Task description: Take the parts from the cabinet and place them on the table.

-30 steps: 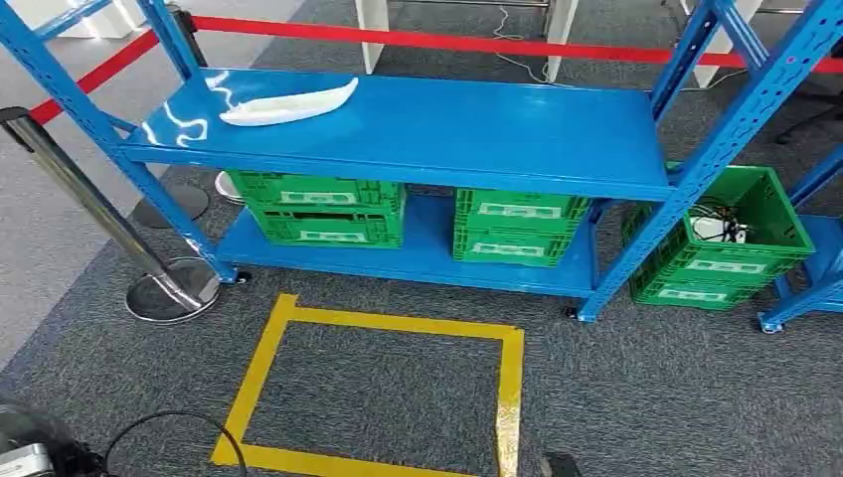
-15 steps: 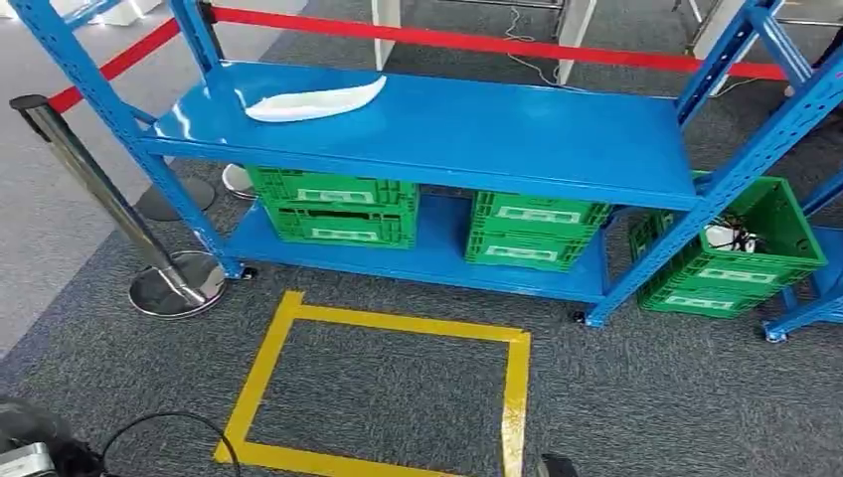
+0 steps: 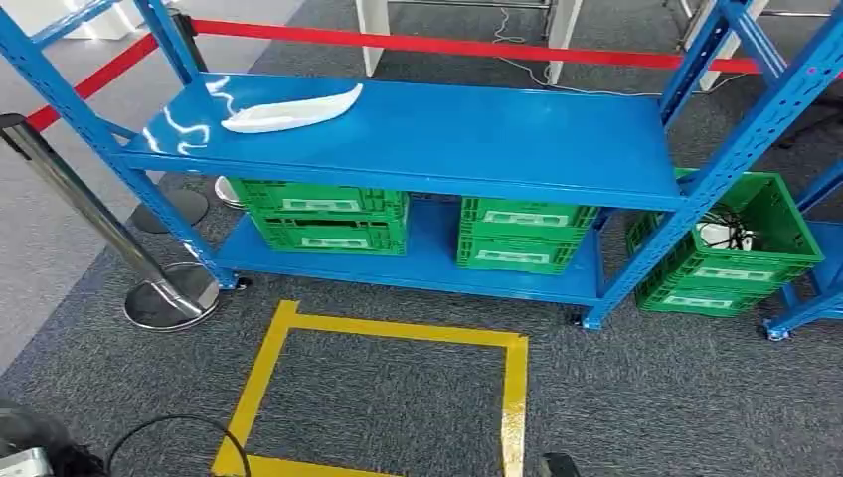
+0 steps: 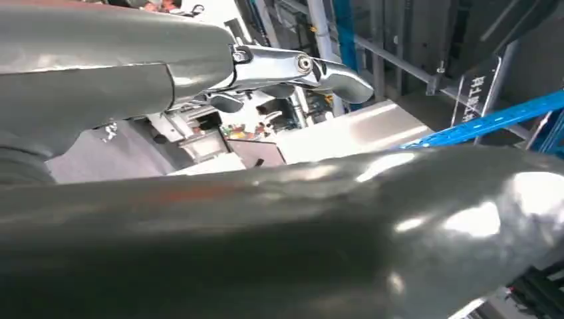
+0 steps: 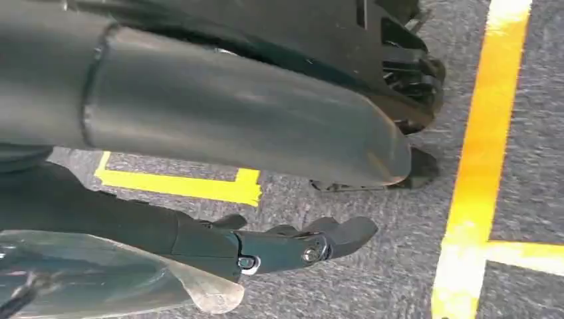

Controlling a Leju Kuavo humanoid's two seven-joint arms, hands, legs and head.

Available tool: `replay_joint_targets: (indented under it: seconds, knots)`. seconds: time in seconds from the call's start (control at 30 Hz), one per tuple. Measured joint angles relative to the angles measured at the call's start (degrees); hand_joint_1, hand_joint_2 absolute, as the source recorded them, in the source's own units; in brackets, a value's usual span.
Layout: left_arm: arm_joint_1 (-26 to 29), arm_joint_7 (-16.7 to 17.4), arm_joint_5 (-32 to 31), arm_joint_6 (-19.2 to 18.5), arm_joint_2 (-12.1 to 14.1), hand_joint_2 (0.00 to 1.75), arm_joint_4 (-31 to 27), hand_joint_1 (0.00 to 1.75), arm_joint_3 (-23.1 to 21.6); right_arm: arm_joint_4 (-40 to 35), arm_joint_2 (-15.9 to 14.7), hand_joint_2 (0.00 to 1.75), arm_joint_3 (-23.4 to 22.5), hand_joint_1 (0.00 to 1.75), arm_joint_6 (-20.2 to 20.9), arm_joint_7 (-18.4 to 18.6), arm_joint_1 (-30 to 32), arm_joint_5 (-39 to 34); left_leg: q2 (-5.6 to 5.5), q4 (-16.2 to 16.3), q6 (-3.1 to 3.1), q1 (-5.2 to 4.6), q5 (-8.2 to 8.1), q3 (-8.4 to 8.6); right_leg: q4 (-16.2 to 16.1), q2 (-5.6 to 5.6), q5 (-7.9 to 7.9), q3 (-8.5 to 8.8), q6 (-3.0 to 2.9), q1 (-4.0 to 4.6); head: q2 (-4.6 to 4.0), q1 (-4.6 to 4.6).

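Part: a white part (image 3: 288, 109) is seen lying flat on the top shelf (image 3: 447, 139) of the blue rack (image 3: 716, 169), toward the shelf's left rear corner.
Long axis: the part's length is laid roughly along the shelf's length, with the pointed end turned to the right and slightly away from the robot.
Look: it is pale, thin and elongated, curved like a shallow shell or leaf; glossy reflections are seen on the shelf just beside it. A rigid, light moulding is judged likely, though the material cannot be told.
Direction from the hands: the part lies ahead and to the left, well apart from both hands; neither hand is raised toward the shelf.
Nearer arm: the left is judged nearer, since the part sits on the left half of the shelf.
Left hand (image 4: 292, 66): it is held low, with nothing gripped; how far the fingers are spread cannot be told.
Right hand (image 5: 292, 246): it is hung over the carpet near the yellow tape (image 5: 479, 146); the fingers are loosely extended and nothing is held.
Surroundings: green crates (image 3: 328, 214) are stacked on the lower shelf, one more crate (image 3: 726, 248) with cables stands right of the rack, and a yellow square (image 3: 388, 388) is marked on the floor before it.
Next move: an approach into the square is judged necessary before any reach.
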Motion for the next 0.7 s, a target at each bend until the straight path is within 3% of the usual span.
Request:
replay_joint_targets:
  seconds: [0.03,0.07,0.1,0.17,0.23,0.27,0.33,0.37,0.4,0.43,0.5,0.53,0.6,0.63,0.67,0.7]
  knots:
    - [-0.02,0.0,-0.07,0.0,0.02,0.0,0.02,0.0,0.0,0.02,-0.02,0.0,0.0,0.0,-0.02,0.0,0.04,0.0,-0.07,-2.09,0.07,-0.04,-0.24,1.25,-0.07,-0.01,-0.36,-0.58,0.43,0.04,0.0,0.07]
    - [-0.02,0.02,-0.13,0.0,0.0,0.0,-0.07,0.0,-0.02,0.02,-0.02,0.0,0.0,0.0,-0.02,-0.09,-0.16,-0.02,-0.09,-3.76,0.37,-0.37,-0.96,1.91,0.26,0.09,-0.78,0.03,1.02,0.35,0.0,-0.2]
    - [-0.03,0.02,-0.26,-0.02,-0.02,0.0,-0.11,0.0,0.0,0.02,-0.02,0.0,0.02,0.0,-0.02,-0.18,-0.14,-0.02,-0.06,-3.38,1.0,-0.5,-1.19,1.65,-0.04,-0.04,-0.63,-0.5,1.4,0.27,0.0,-0.04]
    - [0.08,-0.24,0.22,0.0,0.02,0.0,-0.26,0.0,0.17,0.02,-0.02,0.0,0.02,0.0,0.04,-0.28,-0.16,0.33,-0.19,-3.64,1.67,-0.66,-1.48,1.64,-0.39,-0.27,-0.8,0.33,1.94,0.17,0.0,0.13]
    - [0.1,-0.5,0.37,0.0,-0.24,0.0,-0.68,0.0,0.2,0.02,-0.02,0.0,0.06,0.0,0.04,-0.13,-0.27,1.22,-0.11,-4.33,2.46,-0.28,-1.48,2.38,1.06,-0.23,-2.03,-0.33,2.39,0.08,0.0,0.45]
    - [0.1,-0.48,0.35,0.0,-0.31,0.0,-0.72,0.0,0.13,0.04,-0.02,0.0,0.13,0.0,0.04,0.09,-0.38,1.4,-0.06,-4.34,2.78,-0.29,-1.68,2.47,4.66,-0.22,-3.72,-2.28,2.46,0.11,0.0,0.66]
    - [0.41,0.07,0.15,0.0,-0.35,0.0,-0.72,0.0,-0.11,0.07,-0.02,0.0,0.17,0.0,0.04,0.53,-0.29,1.84,0.0,-4.34,3.32,-0.48,-2.12,2.63,13.91,-0.21,-6.89,-7.83,2.58,0.11,0.0,0.7]
    - [0.64,0.11,0.13,0.0,-0.39,0.0,-0.72,0.0,-0.24,0.09,-0.02,0.0,0.2,0.0,0.04,0.85,-0.1,1.88,-0.03,-4.34,3.46,-0.59,-2.37,2.81,17.29,-0.21,-7.41,-10.3,2.62,0.11,0.0,0.61]
    - [0.96,0.11,0.13,0.0,-0.46,0.0,-0.72,0.0,-0.33,0.11,-0.02,0.0,0.2,0.0,0.02,1.23,0.06,1.95,-0.1,-4.34,3.5,-0.67,-2.67,3.19,17.87,-0.21,-6.42,-11.41,2.58,0.12,0.0,0.7]
    - [1.24,0.04,0.2,0.0,-0.55,0.0,-0.72,0.0,-0.35,0.13,-0.02,0.0,0.22,0.0,0.02,1.55,0.17,1.99,-0.2,-4.34,3.47,-0.71,-3.07,3.75,15.96,-0.21,-3.98,-11.19,2.43,0.16,0.0,0.65]
    - [1.43,-0.28,0.69,0.0,-0.83,0.0,-0.72,0.0,-0.37,0.15,-0.02,0.0,0.31,0.0,0.0,1.68,0.16,2.45,-0.26,-4.34,3.31,-0.77,-4.07,5.35,6.92,-0.21,2.72,-8.01,1.81,0.32,0.0,0.68]
    - [1.46,-0.35,0.83,0.0,-0.94,0.0,-0.72,0.0,-0.39,0.15,-0.02,0.0,0.37,0.0,-0.02,1.66,0.15,2.65,-0.23,-4.41,3.11,-0.74,-4.66,5.8,3.54,-0.22,4.01,-6.62,1.39,0.48,0.0,0.65]
    - [1.62,-0.48,0.92,-0.02,-0.98,0.0,-0.72,0.0,-0.59,0.28,-0.04,0.0,0.66,0.0,-0.07,1.53,-0.05,2.84,-0.28,-4.18,2.39,-0.92,-5.05,5.81,1.81,-0.26,2.34,-4.97,0.92,0.84,0.0,0.5]
    - [1.7,-0.5,0.98,0.0,-1.05,0.0,-0.72,0.0,-0.65,0.28,-0.04,0.0,0.68,0.0,-0.09,1.53,-0.13,2.86,-0.22,-4.46,2.21,-0.86,-5.07,5.87,2.03,-0.13,2.25,-5.12,0.83,0.95,0.0,0.22]
    - [1.68,-0.52,0.98,0.0,-1.05,0.0,-0.72,0.0,-0.72,0.31,-0.07,0.0,0.7,0.0,-0.11,1.53,0.0,2.84,-0.18,-4.85,1.89,-0.82,-5.17,6.04,1.94,-0.12,2.03,-5.03,0.52,0.98,0.0,0.5]
    - [1.65,-0.52,0.98,0.0,-1.05,0.0,-0.83,0.0,-0.74,0.31,-0.04,0.0,0.7,0.0,-0.13,1.53,0.05,2.86,-0.16,-5.01,1.45,-1.11,-5.5,6.76,1.27,-0.1,1.94,-4.43,0.32,0.59,0.0,0.41]
